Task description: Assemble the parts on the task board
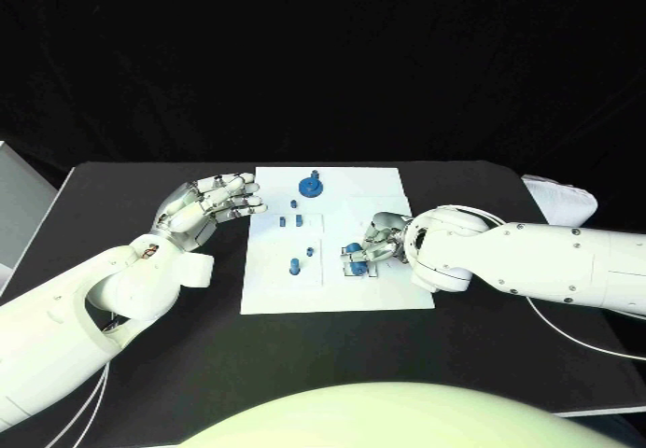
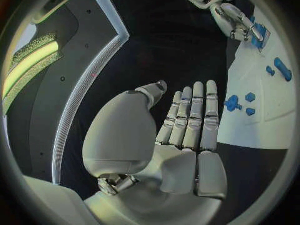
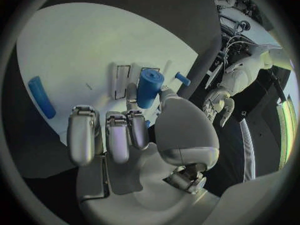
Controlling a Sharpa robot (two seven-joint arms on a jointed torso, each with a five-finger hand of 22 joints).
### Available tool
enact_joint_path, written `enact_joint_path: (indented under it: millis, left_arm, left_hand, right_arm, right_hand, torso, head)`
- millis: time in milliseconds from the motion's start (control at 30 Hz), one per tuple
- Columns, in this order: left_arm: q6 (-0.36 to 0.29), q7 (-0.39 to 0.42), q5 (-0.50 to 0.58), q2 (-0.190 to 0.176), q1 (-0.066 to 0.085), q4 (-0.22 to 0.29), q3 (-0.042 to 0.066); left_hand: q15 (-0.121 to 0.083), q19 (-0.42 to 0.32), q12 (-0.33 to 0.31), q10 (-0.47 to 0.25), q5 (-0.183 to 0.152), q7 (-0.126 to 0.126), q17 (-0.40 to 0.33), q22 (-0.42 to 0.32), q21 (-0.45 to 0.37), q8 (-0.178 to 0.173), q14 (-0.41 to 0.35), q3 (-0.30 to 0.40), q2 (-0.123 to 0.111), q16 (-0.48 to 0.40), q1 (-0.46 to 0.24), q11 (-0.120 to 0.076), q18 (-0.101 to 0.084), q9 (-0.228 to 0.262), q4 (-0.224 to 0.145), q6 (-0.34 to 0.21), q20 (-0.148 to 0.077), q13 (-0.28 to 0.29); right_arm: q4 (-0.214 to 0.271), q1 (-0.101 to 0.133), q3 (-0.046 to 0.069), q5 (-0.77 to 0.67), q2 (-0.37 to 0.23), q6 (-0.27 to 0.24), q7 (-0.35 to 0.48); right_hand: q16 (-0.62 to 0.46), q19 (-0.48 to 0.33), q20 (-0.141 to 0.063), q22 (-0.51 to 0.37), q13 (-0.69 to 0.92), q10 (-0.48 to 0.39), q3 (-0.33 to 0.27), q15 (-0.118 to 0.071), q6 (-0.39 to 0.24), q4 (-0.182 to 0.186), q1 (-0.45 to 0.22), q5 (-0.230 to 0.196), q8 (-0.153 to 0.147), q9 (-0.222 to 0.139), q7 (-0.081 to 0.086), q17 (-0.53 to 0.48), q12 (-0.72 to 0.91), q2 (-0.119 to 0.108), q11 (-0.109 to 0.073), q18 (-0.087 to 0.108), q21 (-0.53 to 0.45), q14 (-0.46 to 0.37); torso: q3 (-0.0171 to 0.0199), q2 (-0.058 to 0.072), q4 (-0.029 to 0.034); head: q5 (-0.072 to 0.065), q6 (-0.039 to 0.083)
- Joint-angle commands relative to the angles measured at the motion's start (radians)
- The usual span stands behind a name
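We see the task board (image 1: 330, 280) lying flat at the middle of the black bench (image 1: 161, 187), with the blue parts spread over it.

Left hand (image 1: 209, 210): it sits over the bench just beside the board's left edge, near the board's far end. In the left wrist view the fingers (image 2: 194, 115) lie straight and side by side, the thumb stands apart, and the palm is bare. It holds nothing and touches no part.

Right hand (image 1: 381, 241): it sits over the right half of the board, toward the near side. In the right wrist view a blue cylinder (image 3: 149, 87) stands between the thumb and the nearest finger, with its lower end in view. The remaining fingers (image 3: 115, 135) are curled in below it. We read this as a pinch hold on the cylinder. Whether the cylinder's lower end touches the board, we cannot tell.

Other parts on the board:
- A round blue part with a peg (image 1: 311, 186) stands near the far edge.
- Two small pieces (image 1: 289, 222) lie side by side near the middle.
- An upright blue peg (image 1: 292, 267) stands toward the near left.
- A long blue bar (image 3: 41, 97) lies flat on the board, well apart from the right hand, as the right wrist view shows.
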Motion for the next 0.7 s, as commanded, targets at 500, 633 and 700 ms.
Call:
enact_joint_path:
  millis: [500, 633, 700]
  left_arm:
    - [0.02, 0.004, 0.004, -0.001, 0.0, -0.001, 0.0]
    - [0.02, 0.004, 0.004, -0.002, 0.0, -0.001, 0.0]
    - [0.02, 0.003, 0.004, -0.002, 0.0, -0.001, 0.0]
  left_hand:
    - [0.004, 0.01, 0.006, -0.006, -0.004, 0.019, 0.002, -0.003, -0.008, 0.005, 0.004, -0.003, 0.007, -0.005, -0.003, 0.001, 0.012, -0.001, 0.006, -0.005, 0.0, 0.001]
    - [0.004, 0.01, 0.006, -0.006, -0.004, 0.019, 0.002, -0.003, -0.008, 0.005, 0.004, -0.003, 0.007, -0.005, -0.003, 0.001, 0.012, -0.001, 0.006, -0.005, 0.0, 0.001]
    - [0.004, 0.01, 0.006, -0.006, -0.004, 0.019, 0.002, -0.003, -0.008, 0.005, 0.004, -0.003, 0.007, -0.005, -0.003, 0.001, 0.012, -0.001, 0.006, -0.005, 0.0, 0.001]
  right_arm:
    - [0.009, -0.005, 0.001, -0.014, 0.007, -0.052, 0.011]
    - [0.015, -0.007, 0.001, -0.014, 0.001, -0.06, 0.012]
    - [0.019, -0.008, 0.001, -0.015, -0.005, -0.062, 0.013]
  right_hand:
    - [0.005, 0.051, -0.009, 0.131, 0.18, 0.048, -0.138, -0.007, -0.011, 0.006, -0.191, -0.27, 0.026, 0.018, -0.001, 0.244, -0.013, -0.056, -0.005, -0.019, -0.005, 0.098]
    - [0.005, 0.052, -0.009, 0.132, 0.181, 0.048, -0.137, -0.007, -0.011, 0.006, -0.198, -0.279, 0.027, 0.018, -0.001, 0.244, -0.013, -0.052, -0.005, -0.019, -0.004, 0.098]
    - [0.005, 0.052, -0.009, 0.133, 0.181, 0.048, -0.13, -0.007, -0.011, 0.004, -0.196, -0.281, 0.028, 0.019, -0.001, 0.244, -0.012, -0.04, -0.005, -0.019, -0.003, 0.098]
  torso:
    - [-0.0001, -0.001, -0.0009]
    - [0.0003, 0.0, -0.0014]
    - [0.0006, 0.0, -0.0013]
  head:
    - [-0.001, 0.0]
    - [-0.001, 0.0]
    - [-0.001, 0.0]
